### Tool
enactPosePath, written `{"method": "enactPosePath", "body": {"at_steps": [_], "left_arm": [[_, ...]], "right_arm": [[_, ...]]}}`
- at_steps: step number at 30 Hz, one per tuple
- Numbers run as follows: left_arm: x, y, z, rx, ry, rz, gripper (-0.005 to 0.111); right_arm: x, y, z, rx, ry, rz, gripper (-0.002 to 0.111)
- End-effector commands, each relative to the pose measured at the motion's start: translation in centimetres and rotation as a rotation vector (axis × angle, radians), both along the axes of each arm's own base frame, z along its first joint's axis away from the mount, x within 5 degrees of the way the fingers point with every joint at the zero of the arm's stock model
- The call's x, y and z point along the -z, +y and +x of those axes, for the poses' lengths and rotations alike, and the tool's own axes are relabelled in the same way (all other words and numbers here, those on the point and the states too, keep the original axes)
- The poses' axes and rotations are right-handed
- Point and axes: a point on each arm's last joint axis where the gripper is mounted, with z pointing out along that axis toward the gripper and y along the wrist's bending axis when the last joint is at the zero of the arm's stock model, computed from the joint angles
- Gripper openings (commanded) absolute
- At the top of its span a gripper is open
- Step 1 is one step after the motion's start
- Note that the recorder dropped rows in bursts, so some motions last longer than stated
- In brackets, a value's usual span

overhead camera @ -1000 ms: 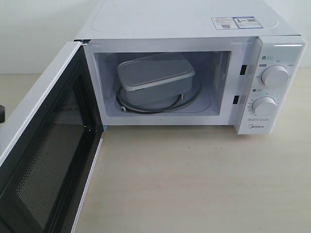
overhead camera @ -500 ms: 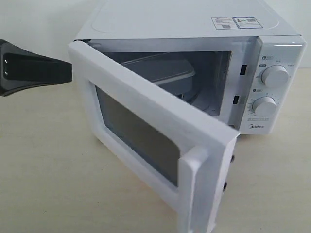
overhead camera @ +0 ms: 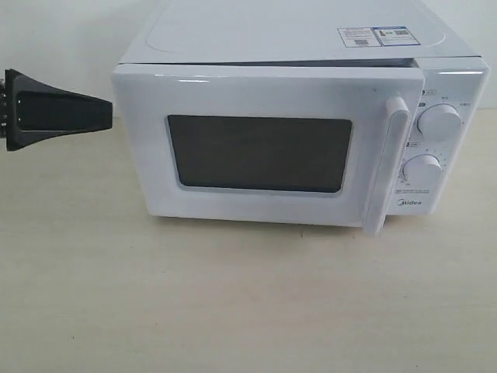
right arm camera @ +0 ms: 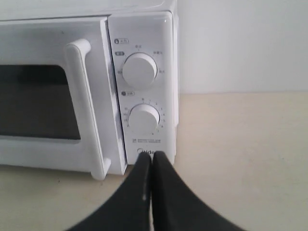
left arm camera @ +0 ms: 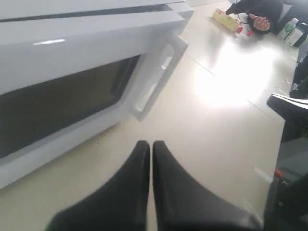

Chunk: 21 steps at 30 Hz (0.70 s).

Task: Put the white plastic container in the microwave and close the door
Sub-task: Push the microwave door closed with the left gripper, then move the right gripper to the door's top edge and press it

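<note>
The white Midea microwave (overhead camera: 295,47) stands at the back of the table. Its door (overhead camera: 256,206) with the dark mesh window lies almost flat against the front, the bar handle (overhead camera: 388,167) beside the two dials. The white plastic container is hidden behind the door. My left gripper (overhead camera: 109,111) is shut and empty, its tips at the door's left edge; in the left wrist view this gripper (left arm camera: 150,144) hovers over the table before the door (left arm camera: 72,53). My right gripper (right arm camera: 152,157) is shut and empty, in front of the microwave's dial panel (right arm camera: 142,96); it is out of the exterior view.
Beige tabletop (overhead camera: 248,303) stretches in front of the microwave. In the left wrist view a person's hand (left arm camera: 260,21), bottles (left arm camera: 288,29) and a yellow item (left arm camera: 225,20) lie far off on the floor side.
The door swung from wide open to nearly closed against the microwave front, hiding the container. My left gripper came in from the left and now sits at the door's left edge.
</note>
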Motion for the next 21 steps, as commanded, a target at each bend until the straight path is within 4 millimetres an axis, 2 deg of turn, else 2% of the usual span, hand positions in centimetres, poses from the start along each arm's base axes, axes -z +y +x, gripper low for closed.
{"method": "enactPosePath", "body": {"at_steps": [1, 4, 8, 11, 15, 19, 21], "left_arm": [[-0.7, 0.5, 0.5, -0.110, -0.080, 0.037, 0.004], [-1.3, 0.8, 1.4, -0.201, -0.134, -0.025, 0.004], [-0.3, 0.3, 1.9, -0.110, -0.086, -0.059, 0.004], [0.5, 0.3, 2.5, -0.115, -0.053, -0.055, 0.004], [0.1, 0.3, 2.2, -0.109, -0.079, -0.046, 0.004], [-1.0, 0.4, 1.1, -0.113, -0.143, -0.003, 0.004], [-1.3, 0.6, 0.4, -0.134, -0.174, 0.021, 0.004]], "right_arm": [[-0.4, 0.0, 0.0, 0.003, -0.040, -0.008, 0.000], [-1.0, 0.0, 0.0, 0.006, -0.109, 0.064, 0.000], [-1.7, 0.0, 0.0, 0.007, -0.183, 0.121, 0.000], [-1.9, -0.1, 0.0, 0.008, -0.203, 0.224, 0.000], [-2.1, -0.1, -0.1, 0.009, -0.224, 0.360, 0.000], [-2.3, -0.1, -0.1, 0.007, -0.251, 0.320, 0.000], [-3.5, -0.1, -0.3, 0.000, -0.288, 0.242, 0.000]]}}
